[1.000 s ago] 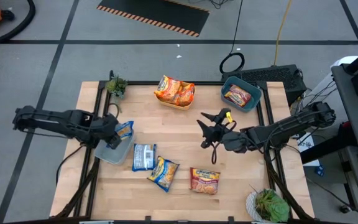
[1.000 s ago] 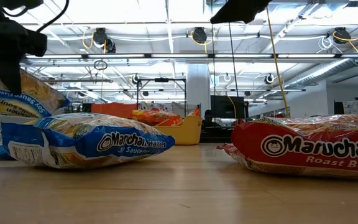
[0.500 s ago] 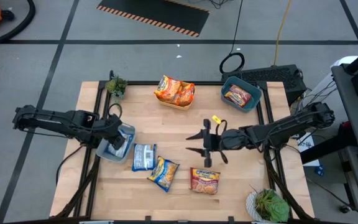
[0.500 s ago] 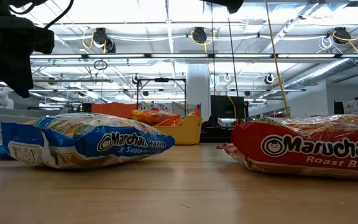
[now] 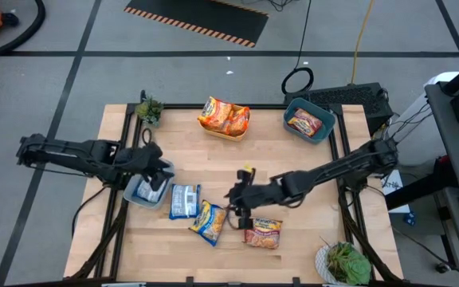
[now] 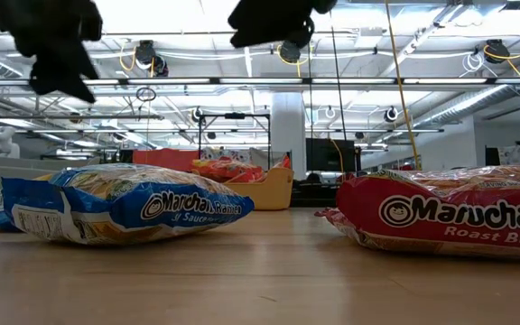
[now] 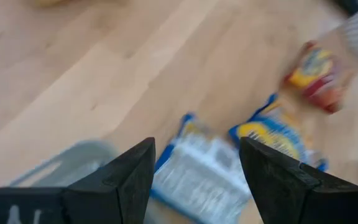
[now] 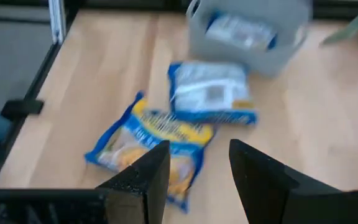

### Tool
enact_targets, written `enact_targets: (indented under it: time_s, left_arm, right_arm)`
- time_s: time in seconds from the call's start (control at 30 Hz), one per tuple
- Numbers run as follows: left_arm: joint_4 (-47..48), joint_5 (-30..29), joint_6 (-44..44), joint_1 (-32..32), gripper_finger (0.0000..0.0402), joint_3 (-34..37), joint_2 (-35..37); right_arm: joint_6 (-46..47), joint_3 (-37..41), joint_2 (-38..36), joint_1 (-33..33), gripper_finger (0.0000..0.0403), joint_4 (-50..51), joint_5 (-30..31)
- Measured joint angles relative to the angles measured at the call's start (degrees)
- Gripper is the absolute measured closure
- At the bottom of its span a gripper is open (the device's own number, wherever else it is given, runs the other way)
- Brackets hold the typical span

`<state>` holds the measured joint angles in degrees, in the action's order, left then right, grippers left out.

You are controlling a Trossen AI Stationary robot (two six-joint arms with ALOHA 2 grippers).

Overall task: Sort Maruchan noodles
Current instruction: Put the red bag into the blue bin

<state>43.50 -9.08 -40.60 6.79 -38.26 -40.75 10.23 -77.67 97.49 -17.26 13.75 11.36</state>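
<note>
Right gripper (image 5: 239,201): fingers partly open, nothing held, hovering over mid-table. Just beyond its tips lies the blue-and-yellow packet (image 5: 209,222), long axis running diagonally away from the claw. The red packet (image 5: 263,231) lies just beside the claw, towards the front edge. The silver-blue packet (image 5: 185,201) is further out, beside the grey bin (image 5: 131,199). Left gripper (image 5: 156,170): open, empty, above that bin, which contains one packet. Judgement: the right arm is nearer the blue-and-yellow packet.

Three noodle packets (image 5: 207,218) flat on table; others binned
</note>
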Motion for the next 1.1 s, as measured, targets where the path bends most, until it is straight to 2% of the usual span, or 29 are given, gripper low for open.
enact_targets:
  time_s: [0.1,0.27,0.43,0.57,0.83,1.1]
  left_arm:
    - [-4.86,-0.09,1.19,1.58,0.0163,0.00,-1.43]
    - [-11.05,-0.09,1.48,6.92,0.0163,0.25,-6.51]
    - [-17.70,-0.07,1.48,11.89,0.0163,0.31,-12.37]
    - [-23.08,-0.07,1.59,13.77,0.0163,0.31,-15.63]
    - [-29.21,0.31,-0.51,15.26,0.0163,0.33,-17.40]
    - [-32.79,0.45,-1.32,17.45,0.0163,0.33,-17.38]
  right_arm:
    - [3.11,-2.51,2.66,-1.40,0.0243,4.84,-0.90]
    - [10.47,-2.75,3.50,-5.06,0.0243,11.16,2.19]
    - [23.10,-2.75,3.30,-10.95,0.0231,19.38,2.18]
    - [32.20,-2.75,3.22,-16.52,0.0217,19.98,5.37]
    - [52.50,-2.80,4.39,-26.40,0.0213,22.04,6.98]
    - [60.49,-2.77,10.68,-28.99,0.0214,28.02,3.89]
